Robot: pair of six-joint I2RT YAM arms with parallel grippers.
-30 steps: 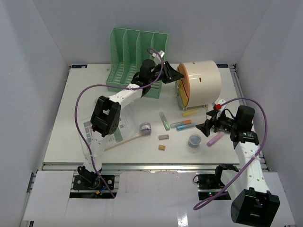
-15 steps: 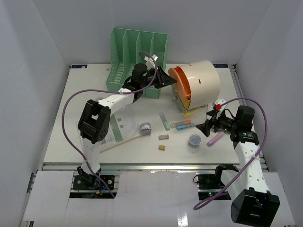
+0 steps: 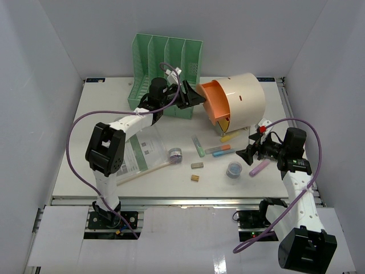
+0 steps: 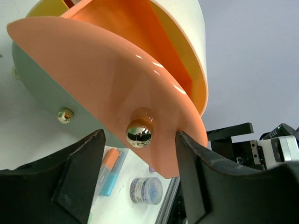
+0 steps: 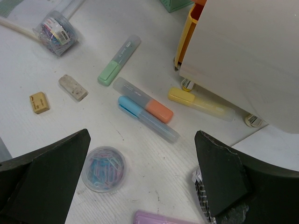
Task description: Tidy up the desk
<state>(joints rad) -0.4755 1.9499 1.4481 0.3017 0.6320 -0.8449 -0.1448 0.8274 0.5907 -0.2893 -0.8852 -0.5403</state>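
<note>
On the white desk (image 3: 102, 97) stands the cream drawer box (image 3: 242, 100) with its orange drawer (image 3: 210, 103) (image 4: 117, 79) pulled partly out to the left. My left gripper (image 3: 195, 98) (image 4: 140, 140) is open in front of the drawer. The drawer's shiny metal knob (image 4: 139, 133) sits between the jaws with a gap on each side. My right gripper (image 3: 246, 154) (image 5: 142, 135) hangs open over the desk at the right, nothing in it. Below it lie blue and orange markers (image 5: 145, 109) and a tub of paper clips (image 5: 103, 169).
A green file rack (image 3: 165, 63) stands at the back. Loose on the desk: green marker (image 3: 198, 145), yellow marker (image 3: 230, 136), purple marker (image 3: 260, 167), a jar of clips (image 3: 175, 154), two erasers (image 3: 197, 165) (image 3: 195, 177), a printed sheet (image 3: 142, 151) and a wooden stick (image 3: 148, 169).
The left gripper drew back to the left and the orange drawer slid out with it. Its jaws then spread apart off the knob. The right arm has not moved.
</note>
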